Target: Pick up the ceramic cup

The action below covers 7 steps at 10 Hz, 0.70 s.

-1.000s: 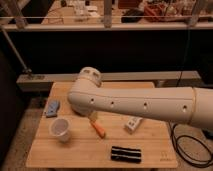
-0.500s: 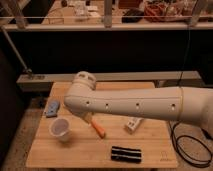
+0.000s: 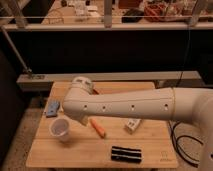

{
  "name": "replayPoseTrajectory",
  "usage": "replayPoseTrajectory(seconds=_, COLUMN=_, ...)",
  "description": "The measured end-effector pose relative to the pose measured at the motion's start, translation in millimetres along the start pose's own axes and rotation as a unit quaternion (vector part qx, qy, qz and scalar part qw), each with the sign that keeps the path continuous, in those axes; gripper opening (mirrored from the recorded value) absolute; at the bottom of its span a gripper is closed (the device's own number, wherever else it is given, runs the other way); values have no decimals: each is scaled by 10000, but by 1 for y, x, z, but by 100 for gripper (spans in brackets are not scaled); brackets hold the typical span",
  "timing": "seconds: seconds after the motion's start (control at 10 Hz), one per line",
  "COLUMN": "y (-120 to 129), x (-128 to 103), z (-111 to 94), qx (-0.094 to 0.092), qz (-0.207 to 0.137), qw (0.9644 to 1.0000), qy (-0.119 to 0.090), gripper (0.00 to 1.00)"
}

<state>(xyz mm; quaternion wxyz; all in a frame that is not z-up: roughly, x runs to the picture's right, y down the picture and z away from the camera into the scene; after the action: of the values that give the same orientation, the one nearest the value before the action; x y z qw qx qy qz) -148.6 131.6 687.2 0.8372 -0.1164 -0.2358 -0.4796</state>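
Observation:
The ceramic cup (image 3: 60, 129) is small, plain white and round. It stands upright on the left part of the wooden table (image 3: 75, 155). My large cream arm (image 3: 130, 106) reaches in from the right across the table's middle. Its rounded joint (image 3: 80, 87) is just above and to the right of the cup, apart from it. My gripper shows only in part in this view, below the arm's joint.
A blue flat object (image 3: 52, 107) lies at the table's left edge behind the cup. An orange stick-like object (image 3: 98, 127), a small white box (image 3: 132, 125) and a black flat object (image 3: 126, 154) lie to the cup's right. A dark bench wall stands behind.
The arm's rounded joint has moved left and a little lower, closer to the cup. The cup and the other objects have not moved.

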Motion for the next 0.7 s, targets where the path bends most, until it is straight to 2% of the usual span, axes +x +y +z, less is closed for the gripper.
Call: replayPoseTrajectory(seconds=0.7, y=-5, x=-23, z=36, qx=112, qz=-278, qw=9990, qy=-333, gripper=80)
